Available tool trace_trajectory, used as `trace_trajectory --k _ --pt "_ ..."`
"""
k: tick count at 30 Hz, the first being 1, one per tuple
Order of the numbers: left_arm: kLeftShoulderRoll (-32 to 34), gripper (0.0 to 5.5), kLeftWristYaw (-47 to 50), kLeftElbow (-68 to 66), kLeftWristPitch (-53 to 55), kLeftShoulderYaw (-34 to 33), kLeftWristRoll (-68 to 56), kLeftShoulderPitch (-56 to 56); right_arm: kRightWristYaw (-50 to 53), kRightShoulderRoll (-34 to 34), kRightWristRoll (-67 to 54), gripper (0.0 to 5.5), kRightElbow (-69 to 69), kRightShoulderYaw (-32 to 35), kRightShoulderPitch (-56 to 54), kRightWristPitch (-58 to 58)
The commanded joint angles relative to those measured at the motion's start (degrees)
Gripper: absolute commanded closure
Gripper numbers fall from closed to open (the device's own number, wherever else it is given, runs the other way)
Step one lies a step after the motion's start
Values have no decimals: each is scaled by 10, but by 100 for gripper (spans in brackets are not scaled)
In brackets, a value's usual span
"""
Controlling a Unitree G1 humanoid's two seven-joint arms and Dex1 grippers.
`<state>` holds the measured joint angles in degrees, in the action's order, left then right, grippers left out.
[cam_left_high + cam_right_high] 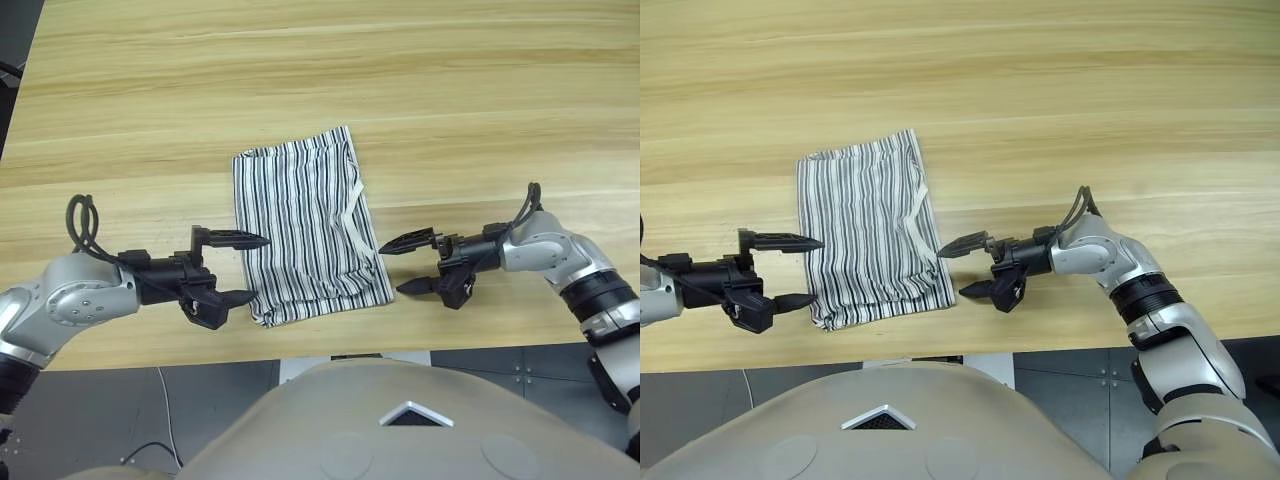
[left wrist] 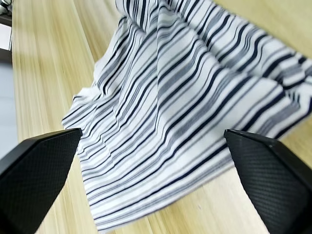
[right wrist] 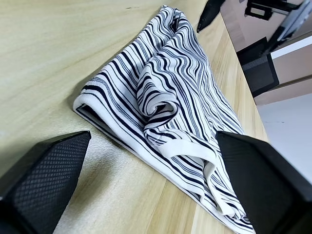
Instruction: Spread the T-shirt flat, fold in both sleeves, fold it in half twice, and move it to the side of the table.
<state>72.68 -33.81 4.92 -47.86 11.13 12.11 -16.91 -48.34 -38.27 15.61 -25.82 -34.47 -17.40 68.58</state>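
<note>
The black-and-white striped fabric T-shirt lay folded in a rough rectangle on the light wooden table. The left gripper gaped wide just beside its left edge, and the right gripper gaped wide just beside its right.

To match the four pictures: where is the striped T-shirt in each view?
Left eye view: T-shirt at centre, between left gripper and right gripper.
Right eye view: T-shirt left of centre.
Left wrist view: T-shirt in middle, beyond open fingers.
Right wrist view: T-shirt in middle, beyond open fingers.
Shared landmark: wooden table.
</note>
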Motion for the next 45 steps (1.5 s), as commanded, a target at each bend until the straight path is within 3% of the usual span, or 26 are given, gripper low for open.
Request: trace_trajectory --k 1,18,27,45 --pt "6 0 -15 -7 -9 -25 -1 -2 -1 3 42 74 -17 -18 0 -12" --pt "-63 0 -20 -135 -56 22 124 -6 22 -4 47 74 -17 -37 -4 -12" --pt "-102 0 -19 -133 -72 54 122 7 28 4 57 74 -19 -50 -8 -9" --pt "-61 0 -42 -93 -64 69 70 -22 50 36 85 74 -36 -72 -29 -5"
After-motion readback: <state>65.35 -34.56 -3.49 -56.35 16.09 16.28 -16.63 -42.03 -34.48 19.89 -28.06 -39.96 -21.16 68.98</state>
